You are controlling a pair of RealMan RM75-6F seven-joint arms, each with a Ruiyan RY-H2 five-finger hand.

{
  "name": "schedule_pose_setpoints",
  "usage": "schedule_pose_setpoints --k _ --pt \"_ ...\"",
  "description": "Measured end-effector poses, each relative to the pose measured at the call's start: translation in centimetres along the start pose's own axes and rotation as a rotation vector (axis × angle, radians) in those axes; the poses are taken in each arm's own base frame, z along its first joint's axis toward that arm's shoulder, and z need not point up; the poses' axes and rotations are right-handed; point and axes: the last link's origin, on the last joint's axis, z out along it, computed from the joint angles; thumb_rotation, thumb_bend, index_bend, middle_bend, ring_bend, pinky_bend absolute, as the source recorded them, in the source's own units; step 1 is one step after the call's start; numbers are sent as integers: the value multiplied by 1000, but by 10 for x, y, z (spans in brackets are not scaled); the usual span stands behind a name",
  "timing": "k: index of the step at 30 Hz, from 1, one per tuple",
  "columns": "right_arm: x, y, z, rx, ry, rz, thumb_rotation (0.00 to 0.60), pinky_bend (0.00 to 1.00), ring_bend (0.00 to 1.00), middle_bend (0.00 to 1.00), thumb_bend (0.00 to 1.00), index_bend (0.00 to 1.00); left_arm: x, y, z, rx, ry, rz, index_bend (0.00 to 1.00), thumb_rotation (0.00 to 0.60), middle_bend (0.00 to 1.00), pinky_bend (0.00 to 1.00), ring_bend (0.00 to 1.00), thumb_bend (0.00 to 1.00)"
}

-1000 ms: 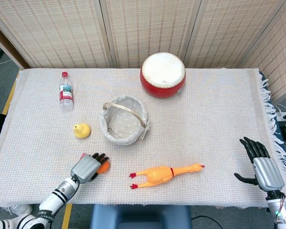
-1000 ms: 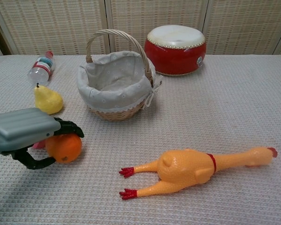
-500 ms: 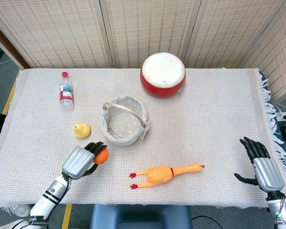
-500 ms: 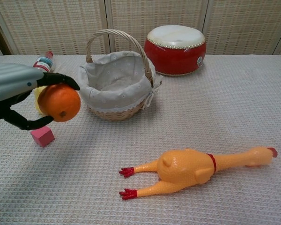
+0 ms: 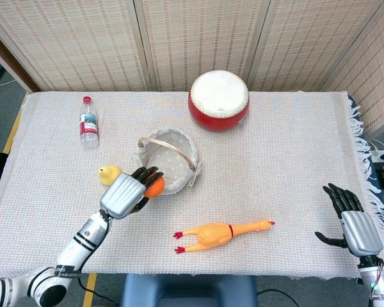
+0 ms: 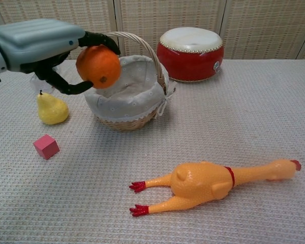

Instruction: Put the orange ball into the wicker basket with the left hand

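Observation:
My left hand point(image 5: 125, 194) point(image 6: 38, 43) grips the orange ball point(image 5: 154, 187) point(image 6: 98, 66) and holds it in the air at the near left rim of the wicker basket point(image 5: 168, 167) point(image 6: 126, 101). The basket has a pale cloth lining and an upright handle, and nothing shows inside it. My right hand point(image 5: 353, 222) rests open near the table's right front corner, far from the ball; the chest view does not show it.
A yellow pear point(image 5: 109, 174) point(image 6: 52, 109) lies left of the basket, a pink cube point(image 6: 46, 146) nearer the front. A rubber chicken point(image 5: 223, 233) point(image 6: 213, 183) lies in front. A red drum point(image 5: 219, 100) point(image 6: 190, 53) stands behind, a water bottle point(image 5: 88, 122) at back left.
My left hand has lifted the orange ball off the table and carried it up and to the right, from beside the pink cube to the basket's rim. The right hand has stayed put.

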Motion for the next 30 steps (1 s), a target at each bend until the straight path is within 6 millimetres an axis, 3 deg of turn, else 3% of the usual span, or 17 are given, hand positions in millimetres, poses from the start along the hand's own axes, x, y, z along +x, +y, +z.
schedule_pose_setpoints --k 4,7,10,12,14,21,30 --pt "0 0 1 -4 -1 3 600 0 0 0 39 0 -1 6 40 4 -2 19 672 600 652 755 632 622" --pt "0 0 1 -8 -4 5 600 0 0 0 38 0 -3 12 61 8 -1 37 600 600 586 698 575 609" --pt "0 1 1 -11 -6 6 600 0 0 0 39 0 -6 11 72 30 3 62 358 600 324 581 380 541" --pt "1 1 1 -13 -5 7 600 0 0 0 39 0 -8 10 75 51 -2 66 150 600 110 448 183 475" --pt "1 2 0 -15 -3 8 600 0 0 0 39 0 -10 8 77 79 -16 60 27 600 7 320 49 442" --pt "2 2 -1 -15 0 7 600 0 0 0 39 0 -9 2 73 149 -54 50 0 600 0 163 0 423" --pt "2 2 -1 -10 2 2 600 0 0 0 39 0 -3 -11 51 192 -57 18 0 600 0 143 0 420"
